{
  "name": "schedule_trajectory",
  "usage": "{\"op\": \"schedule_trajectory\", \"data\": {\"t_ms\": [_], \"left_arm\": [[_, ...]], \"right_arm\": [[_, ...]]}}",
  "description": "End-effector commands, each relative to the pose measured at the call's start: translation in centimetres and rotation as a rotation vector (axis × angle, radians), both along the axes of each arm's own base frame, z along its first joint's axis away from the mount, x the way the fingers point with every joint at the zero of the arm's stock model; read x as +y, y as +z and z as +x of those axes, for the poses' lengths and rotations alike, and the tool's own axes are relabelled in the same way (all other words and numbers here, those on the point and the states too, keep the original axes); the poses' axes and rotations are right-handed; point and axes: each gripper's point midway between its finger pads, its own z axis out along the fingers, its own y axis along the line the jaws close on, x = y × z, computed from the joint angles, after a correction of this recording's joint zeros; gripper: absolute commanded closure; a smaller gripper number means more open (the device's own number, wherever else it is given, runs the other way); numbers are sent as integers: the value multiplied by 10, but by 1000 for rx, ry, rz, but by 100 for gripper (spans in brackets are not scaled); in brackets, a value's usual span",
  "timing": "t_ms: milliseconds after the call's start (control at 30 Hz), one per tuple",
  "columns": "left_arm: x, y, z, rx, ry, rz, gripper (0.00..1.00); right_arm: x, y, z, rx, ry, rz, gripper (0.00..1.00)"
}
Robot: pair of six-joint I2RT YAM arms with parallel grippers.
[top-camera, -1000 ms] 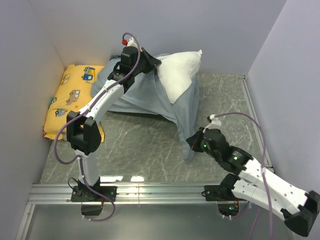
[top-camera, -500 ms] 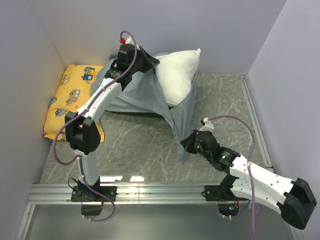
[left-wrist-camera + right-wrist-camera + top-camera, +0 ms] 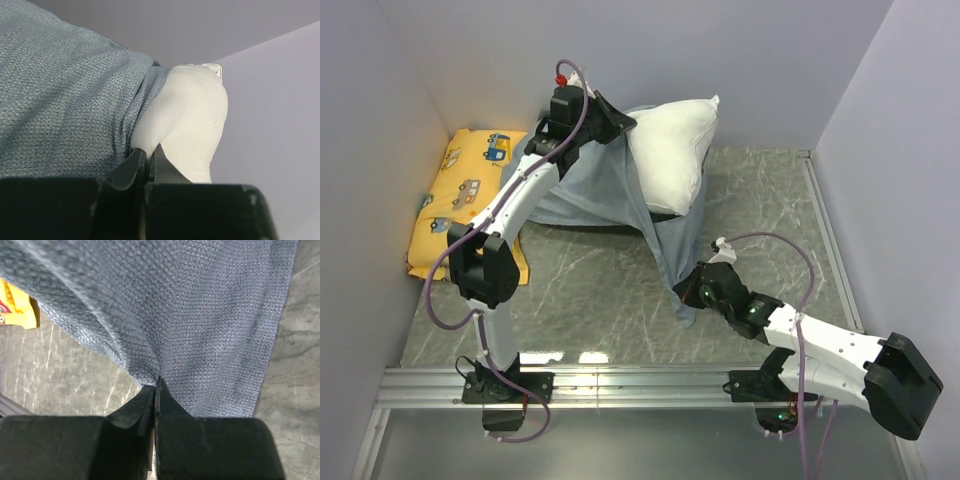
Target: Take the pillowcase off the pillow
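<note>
The plump white pillow [image 3: 670,150] is held up off the table at the back, its far corner high. My left gripper [image 3: 623,124] is shut on the pillow's white fabric [image 3: 190,115], right beside the edge of the pillowcase [image 3: 65,100]. The grey-blue pillowcase [image 3: 605,185] hangs off the pillow's left and lower part. A taut strip of it runs down to my right gripper [image 3: 688,289]. In the right wrist view, that gripper [image 3: 156,382] is shut on a fold of the pillowcase [image 3: 200,315] low over the table.
A yellow pillow printed with cartoon cars [image 3: 460,195] lies against the left wall; a corner of it [image 3: 15,305] shows in the right wrist view. The grey marbled table [image 3: 590,290] is walled at the left, back and right. A metal rail [image 3: 640,385] runs along the near edge.
My right gripper has pulled the pillowcase leftward and nearer, stretching it tighter. The left gripper has shifted slightly left and up with the pillow, and more white pillow now shows.
</note>
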Motion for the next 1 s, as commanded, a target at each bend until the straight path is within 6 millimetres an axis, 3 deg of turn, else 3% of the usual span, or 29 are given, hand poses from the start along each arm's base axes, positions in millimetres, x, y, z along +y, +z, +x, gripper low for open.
{"op": "schedule_trajectory", "data": {"t_ms": [0, 67, 300, 433, 500, 533, 600, 667, 700, 833, 900, 967], "left_arm": [[78, 97, 22, -269, 242, -71, 100], [80, 102, 20, -279, 244, -73, 99], [80, 107, 20, -277, 223, -82, 99], [75, 101, 16, -266, 188, -87, 100], [73, 103, 11, -279, 174, -104, 100], [71, 94, 7, -264, 156, -101, 99], [66, 92, 0, -274, 135, -111, 100], [55, 83, -10, -261, 107, -104, 99], [50, 81, -13, -267, 97, -89, 99], [18, 66, -31, -258, 37, -47, 100], [12, 62, -36, -258, 26, -49, 100], [0, 54, -43, -250, 1, -54, 99]], "right_arm": [[-18, -24, -16, 80, 24, -150, 99], [-14, -25, -16, 87, 41, -153, 100], [-5, -58, -25, 162, 60, -119, 100], [-5, -52, -22, 147, 53, -123, 96], [-10, -39, -18, 116, 40, -140, 87], [-8, -25, -12, 81, 43, -137, 78], [-10, 7, -7, 22, 33, -125, 73], [-20, 24, -7, -14, 25, -150, 60], [-19, 51, -4, -69, 21, -111, 58], [-26, 100, -13, -164, 35, -51, 37], [-31, 128, -15, -225, 30, -2, 30], [-39, 140, -15, -253, 3, -11, 23]]}}
